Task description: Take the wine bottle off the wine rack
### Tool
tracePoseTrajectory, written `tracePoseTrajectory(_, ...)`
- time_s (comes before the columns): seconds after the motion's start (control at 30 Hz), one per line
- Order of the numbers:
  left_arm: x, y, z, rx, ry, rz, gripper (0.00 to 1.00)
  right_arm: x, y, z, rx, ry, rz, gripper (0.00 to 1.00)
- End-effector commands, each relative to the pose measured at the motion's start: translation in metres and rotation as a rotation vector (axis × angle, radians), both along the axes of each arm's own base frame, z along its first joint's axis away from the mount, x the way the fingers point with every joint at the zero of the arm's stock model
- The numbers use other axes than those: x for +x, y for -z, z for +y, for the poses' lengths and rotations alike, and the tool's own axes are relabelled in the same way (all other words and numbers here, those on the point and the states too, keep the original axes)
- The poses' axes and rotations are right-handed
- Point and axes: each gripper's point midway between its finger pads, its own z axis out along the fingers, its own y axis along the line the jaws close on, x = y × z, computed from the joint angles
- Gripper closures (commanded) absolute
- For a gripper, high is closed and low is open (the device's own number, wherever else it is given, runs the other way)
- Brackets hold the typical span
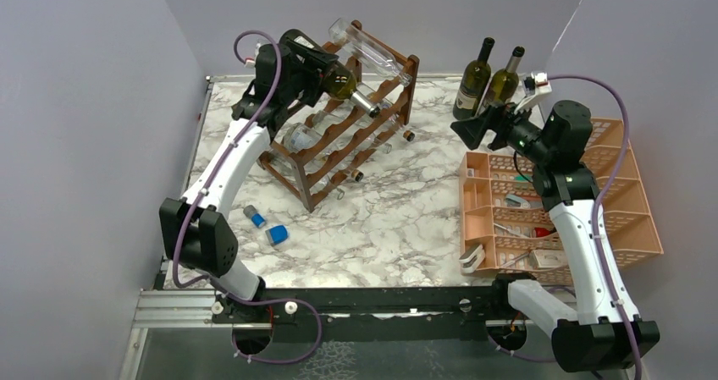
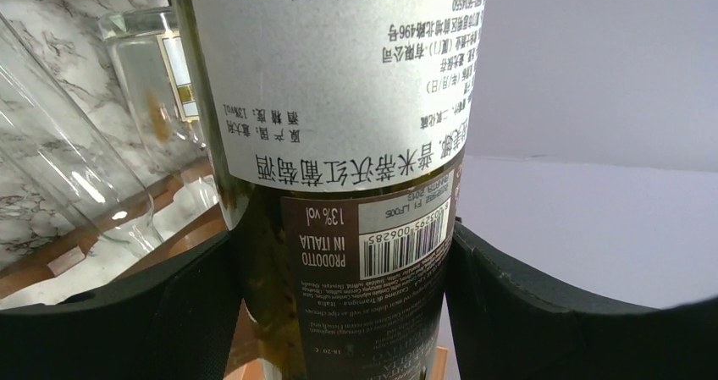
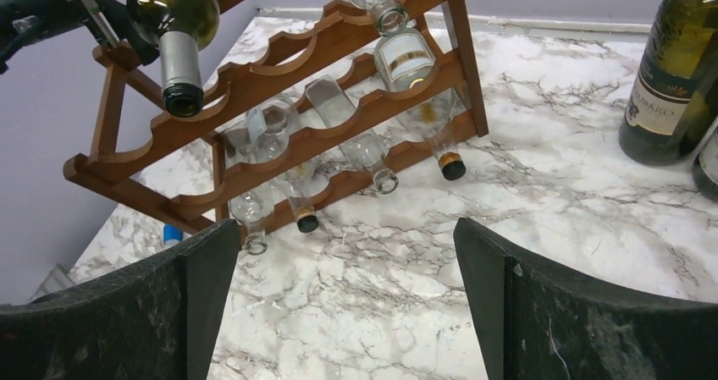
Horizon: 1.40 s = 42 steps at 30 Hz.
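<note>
The dark brown wooden wine rack (image 1: 306,190) stands at the back left of the marble table, and it also shows in the right wrist view (image 3: 464,58). A dark green wine bottle (image 1: 341,82) with a silver neck lies tilted, neck down, over the left end of the rack's top tier. My left gripper (image 1: 312,65) is shut on its body. In the left wrist view the bottle's label (image 2: 339,101) fills the space between both pads, and the left gripper (image 2: 339,304) clamps it. In the right wrist view the bottle's neck (image 3: 180,67) hangs before the top rail. My right gripper (image 1: 471,130) is open and empty (image 3: 347,295), facing the rack.
Several clear empty bottles (image 1: 372,52) lie in the rack. Two dark bottles (image 1: 472,79) stand upright at the back right. An orange tray organiser (image 1: 622,202) with small items sits at the right. Two small blue objects (image 1: 276,234) lie near the front left.
</note>
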Motion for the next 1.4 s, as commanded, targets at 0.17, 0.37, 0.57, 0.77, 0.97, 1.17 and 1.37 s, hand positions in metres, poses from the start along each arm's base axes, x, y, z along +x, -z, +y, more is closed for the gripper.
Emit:
tracePoseTrajectory(0.17, -0.069, -0.102, -0.007, -0.168, 0.173, -0.247, 0.75, -0.022, -0.041, 0.042, -0.041, -0.217, -0.278, 0.0)
tracePoseTrajectory(0.37, -0.119, -0.13, 0.002, -0.233, 0.204, -0.296, 0.74, -0.018, -0.042, 0.095, -0.063, -0.396, -0.398, 0.0)
tracePoseTrajectory(0.57, -0.164, -0.158, 0.001, -0.326, 0.294, -0.33, 0.74, -0.063, -0.032, 0.176, -0.256, -0.709, -0.846, 0.0)
tracePoseTrajectory(0.77, -0.193, -0.164, 0.006, -0.37, 0.318, -0.336, 0.74, -0.088, -0.057, 0.21, -0.287, -0.709, -1.317, 0.0)
tracePoseTrajectory(0.97, -0.209, -0.161, 0.011, -0.387, 0.313, -0.327, 0.74, -0.112, -0.098, 0.218, -0.144, -0.731, -1.52, 0.09)
tracePoseTrajectory(1.17, -0.209, -0.159, 0.008, -0.415, 0.332, -0.314, 0.74, -0.132, -0.127, 0.229, -0.056, -0.718, -1.645, 0.19)
tracePoseTrajectory(1.37, -0.205, -0.153, 0.005, -0.434, 0.344, -0.3, 0.74, -0.14, -0.139, 0.242, -0.015, -0.731, -1.7, 0.25)
